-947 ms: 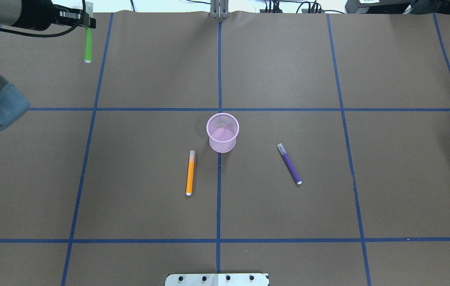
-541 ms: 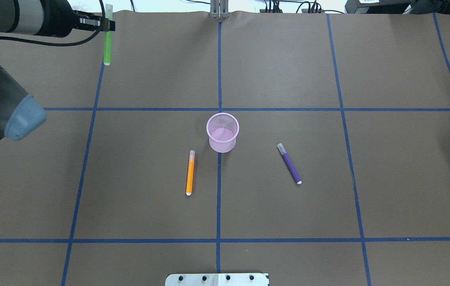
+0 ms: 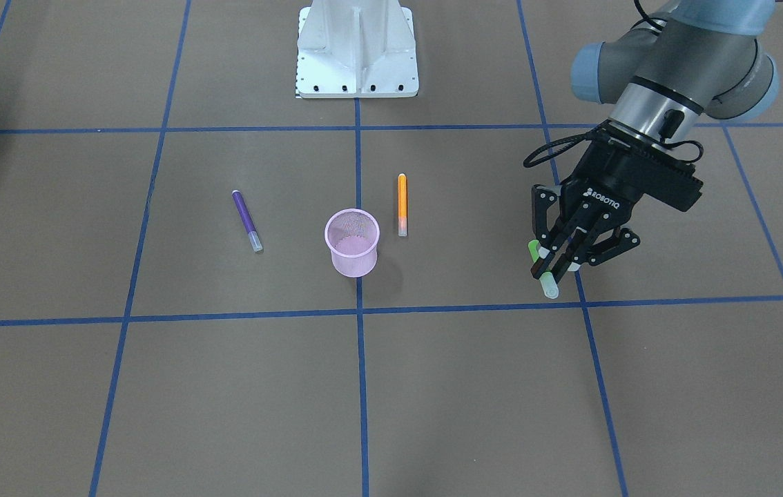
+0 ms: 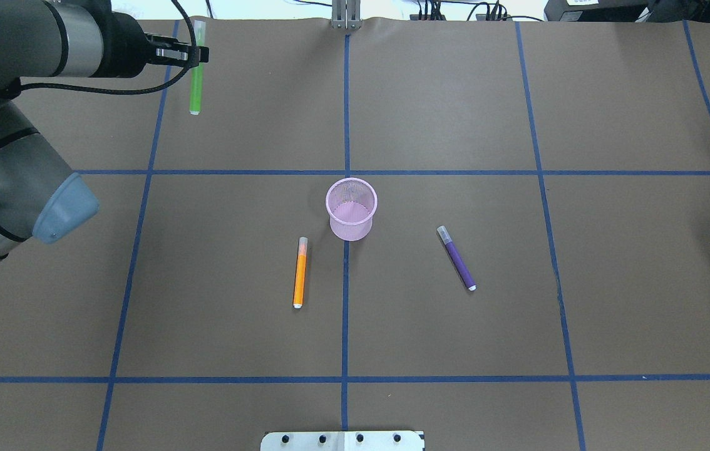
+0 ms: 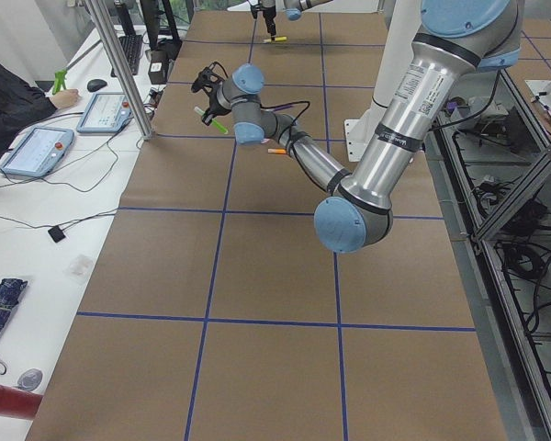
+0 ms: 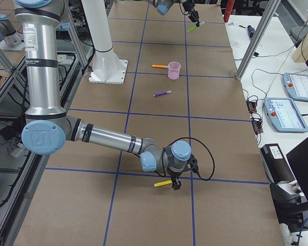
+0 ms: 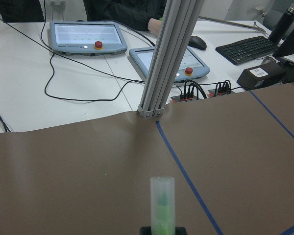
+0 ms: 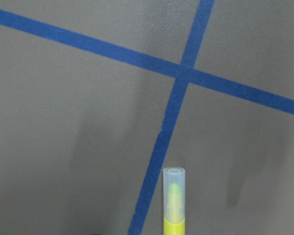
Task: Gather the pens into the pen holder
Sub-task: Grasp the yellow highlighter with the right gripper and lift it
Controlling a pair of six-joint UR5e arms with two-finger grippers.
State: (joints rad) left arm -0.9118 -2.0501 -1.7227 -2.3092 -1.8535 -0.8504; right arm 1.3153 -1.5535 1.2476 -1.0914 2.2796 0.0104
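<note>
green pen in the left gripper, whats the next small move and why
Probably carry it sideways toward the pen holder: the left gripper is shut on the green pen, which hangs lifted and far off to the left of the empty holder, nowhere near above its opening.

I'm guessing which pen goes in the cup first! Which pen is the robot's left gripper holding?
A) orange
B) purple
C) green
C: the green pen is pinched in the left gripper, while the orange pen and purple pen lie flat near the pink cup.
</note>
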